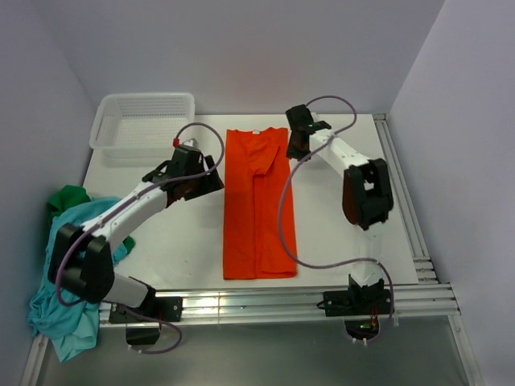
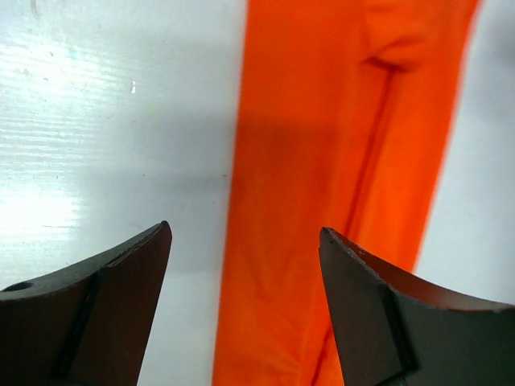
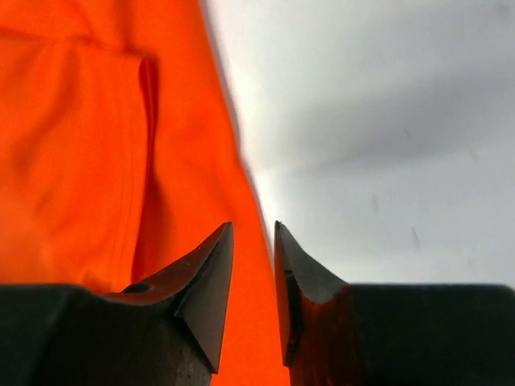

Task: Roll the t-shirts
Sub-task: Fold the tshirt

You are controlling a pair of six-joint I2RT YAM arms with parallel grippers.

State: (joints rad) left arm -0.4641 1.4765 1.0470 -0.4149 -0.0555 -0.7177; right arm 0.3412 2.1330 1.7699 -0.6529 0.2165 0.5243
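A bright orange-red t-shirt [image 1: 257, 205] lies flat on the white table, folded lengthwise into a long strip with its collar at the far end. My left gripper [image 1: 211, 183] hovers at the strip's left edge near the far end. It is open, and its jaws straddle that edge of the t-shirt [image 2: 322, 161] with nothing held [image 2: 245, 233]. My right gripper [image 1: 296, 145] is at the far right corner of the strip. Its jaws [image 3: 253, 227] stand a narrow gap apart over the right edge of the cloth [image 3: 80, 145]. A teal-blue t-shirt [image 1: 60, 314] and a dark green one [image 1: 68, 197] lie heaped at the table's left edge.
A white mesh basket [image 1: 145, 98] stands at the far left corner of the table. Grey walls close in on the left, back and right. Metal rails [image 1: 265, 305] run along the near edge, with the arm bases and looping cables by them.
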